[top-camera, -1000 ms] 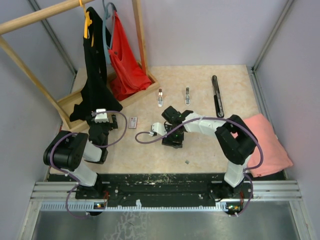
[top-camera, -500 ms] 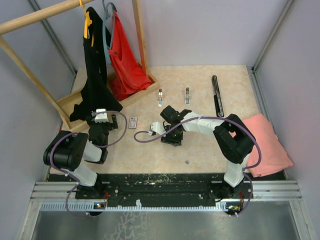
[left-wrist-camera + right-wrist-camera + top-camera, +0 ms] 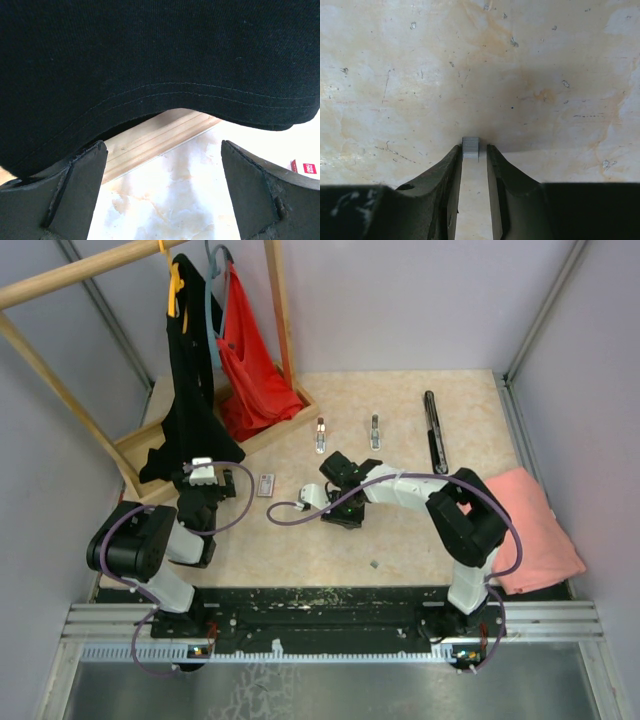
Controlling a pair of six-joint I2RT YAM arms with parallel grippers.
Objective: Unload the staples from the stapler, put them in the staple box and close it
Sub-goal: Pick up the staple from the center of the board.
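The slim black stapler [image 3: 434, 430] lies at the far right of the table, away from both arms. A short silvery strip of staples [image 3: 470, 148] lies flat on the table between the tips of my right gripper [image 3: 473, 153]. The jaws stand narrow around it: the left finger [image 3: 445, 175] touches the strip and a thin gap shows on the right side. In the top view my right gripper [image 3: 343, 514] points down at mid-table. My left gripper [image 3: 165, 190] is wide open, with nothing between its fingers, just under the hem of a black garment [image 3: 150, 60].
Two small silvery clip-like pieces [image 3: 320, 430] [image 3: 375, 426] lie behind the right gripper. A red-and-white box [image 3: 265, 484] sits left of it. A wooden rack [image 3: 140, 445] with black and red garments [image 3: 250, 360] fills the far left. A pink cloth [image 3: 530, 530] lies at the right edge.
My right gripper has narrowed its jaws around the staple strip and shifted slightly away from the near edge. The left arm has not moved.
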